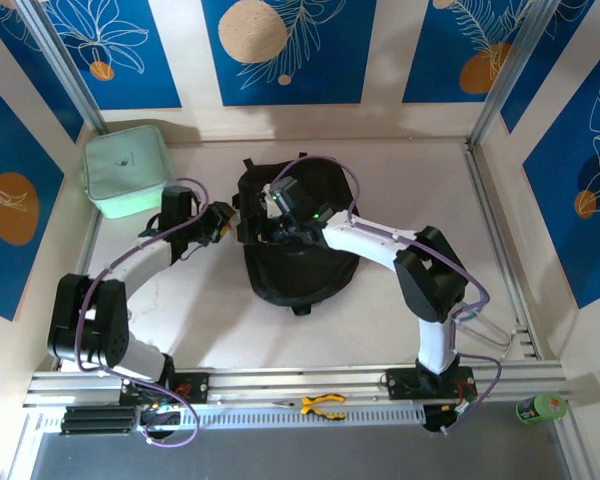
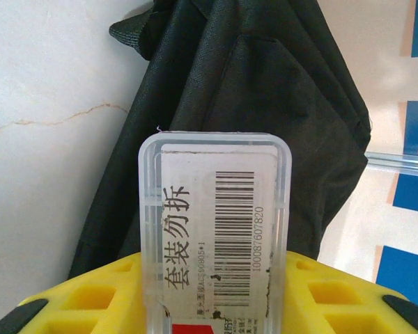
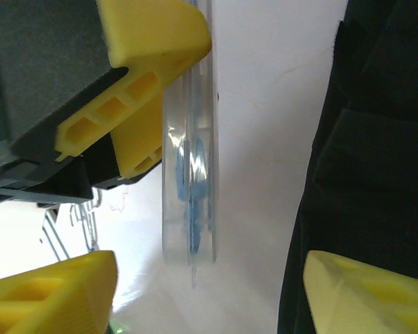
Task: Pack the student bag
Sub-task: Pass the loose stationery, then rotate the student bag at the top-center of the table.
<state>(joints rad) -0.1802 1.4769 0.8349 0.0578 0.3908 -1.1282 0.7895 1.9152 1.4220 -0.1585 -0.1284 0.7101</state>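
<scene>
We count one white surface (image 1: 420,190) with one student bag (image 1: 300,265), black and slumped, lying at its centre. One mint-green zip case (image 1: 127,168) sits in the far left corner, well apart from the bag. Two grippers meet at the bag's left side. The left gripper (image 1: 221,221) pinches one clear plastic case (image 2: 216,209) bearing a barcode label. The right gripper (image 3: 210,278) stands spread, that case untouched in the gap ahead. One pair of pliers (image 1: 323,404) lies on the near rail.
</scene>
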